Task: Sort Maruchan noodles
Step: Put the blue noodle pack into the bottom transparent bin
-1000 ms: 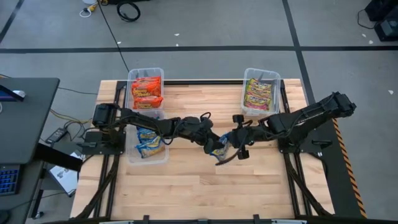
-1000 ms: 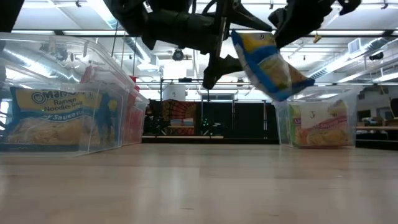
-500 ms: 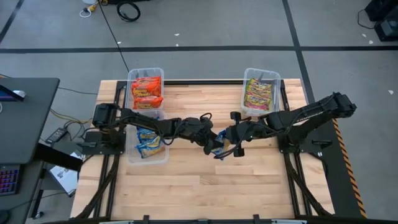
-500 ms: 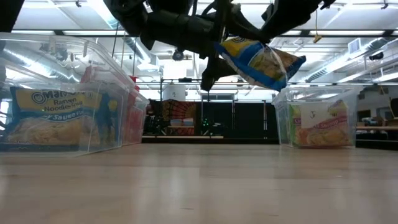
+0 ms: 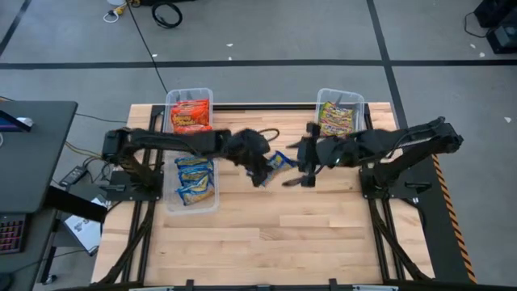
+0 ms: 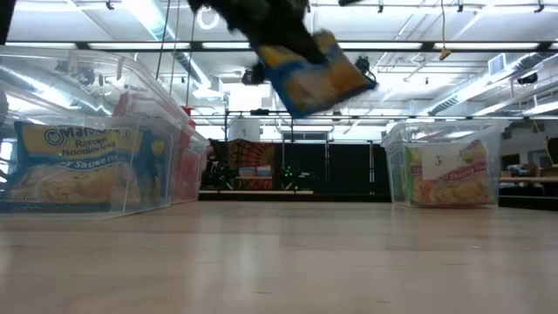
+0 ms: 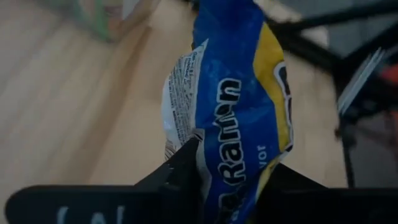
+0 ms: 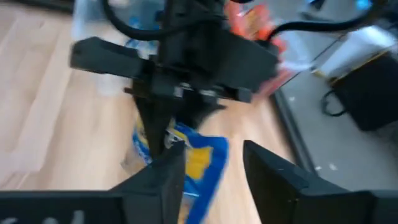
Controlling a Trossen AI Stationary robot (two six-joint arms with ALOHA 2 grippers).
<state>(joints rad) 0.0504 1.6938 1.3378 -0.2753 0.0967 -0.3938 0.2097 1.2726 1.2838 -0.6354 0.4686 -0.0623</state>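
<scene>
- Blue-and-yellow packet (image 5: pixel 277 160) hangs mid-table, well above the wood, clamped in my left gripper (image 5: pixel 262 172); its long axis runs straight out from the fingers.
- Right gripper (image 5: pixel 303 166) sits just beside it, fingers apart, holding nothing.
- Blue bin (image 5: pixel 192 179) lies back toward the left arm's base; left arm carries.

Over the middle of the wooden worktop (image 5: pixel 266 234), the left tool (image 5: pixel 262 171) grips a blue-and-yellow noodle packet (image 5: pixel 279 160), with the right tool (image 5: pixel 300 166) just beside it, jaws parted and off the packet.
</scene>
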